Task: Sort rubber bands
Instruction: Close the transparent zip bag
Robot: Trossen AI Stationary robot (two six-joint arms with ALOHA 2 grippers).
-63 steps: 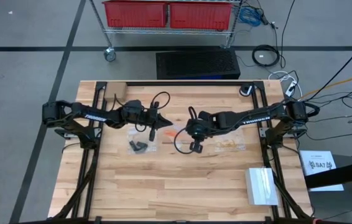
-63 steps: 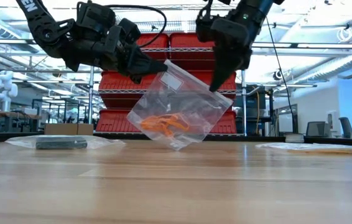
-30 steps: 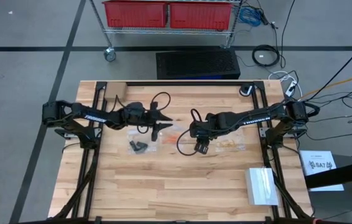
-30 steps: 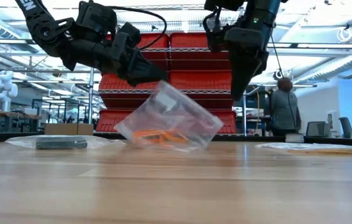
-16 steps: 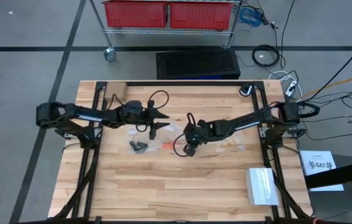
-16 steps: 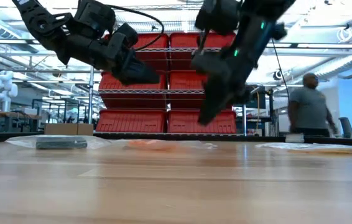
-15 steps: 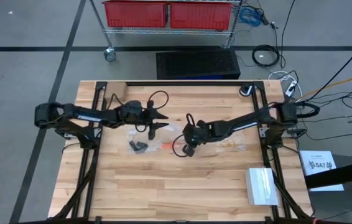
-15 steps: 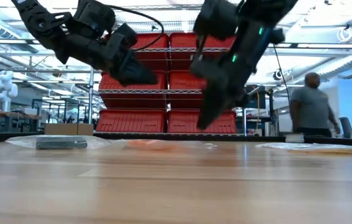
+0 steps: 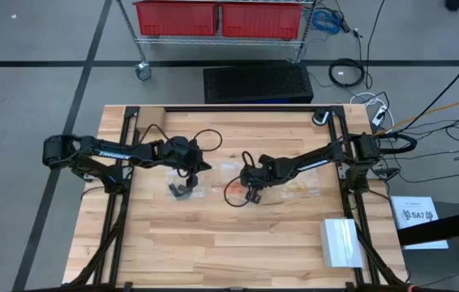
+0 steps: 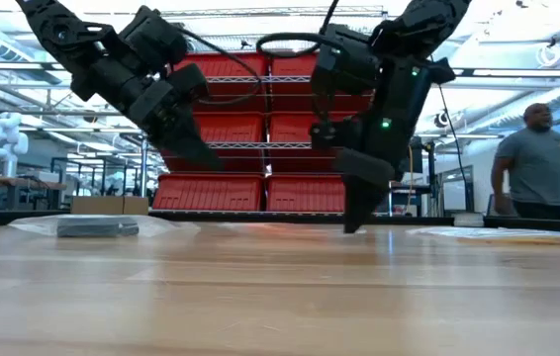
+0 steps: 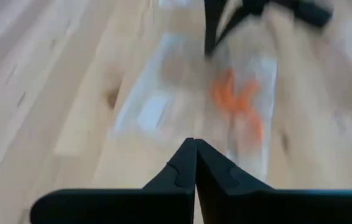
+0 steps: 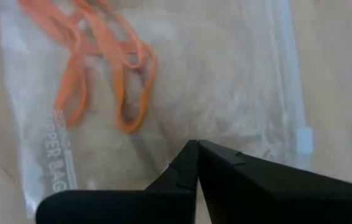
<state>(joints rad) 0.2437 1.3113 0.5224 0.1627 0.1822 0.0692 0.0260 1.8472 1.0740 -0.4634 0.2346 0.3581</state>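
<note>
A clear zip bag (image 9: 228,171) with orange rubber bands (image 12: 101,65) inside lies flat on the wooden table between my two arms. My right gripper (image 10: 351,225) is shut and points steeply down, its tip on this bag (image 12: 238,93), a short way from the bands. My left gripper (image 10: 214,161) is shut and slants down toward the bag's left end from above the table, touching nothing. In the left wrist view the bag (image 11: 163,99) and its orange bands (image 11: 238,102) lie ahead of the left gripper (image 11: 194,143). My right gripper presses its shut fingertips (image 12: 191,152) down on the bag's clear film (image 12: 182,118) between the orange bands and the zip strip (image 12: 288,74). It comes from above, slanting from the table's right. The bag lies flat under it. Whether any film is pinched, I cannot tell.
A second clear bag with black bands (image 9: 182,190) lies left of the middle, near the left gripper. A third bag with yellow-tan bands (image 9: 302,186) lies to the right. A white box (image 9: 341,242) sits at the near right corner. A person (image 10: 542,168) walks beyond the table.
The orange-band bag, tilted up on one edge under the left gripper a second ago, has fallen flat on the table. My right gripper has come down onto it. My left gripper has tipped downward, and its fingers, apart before, are now shut.
</note>
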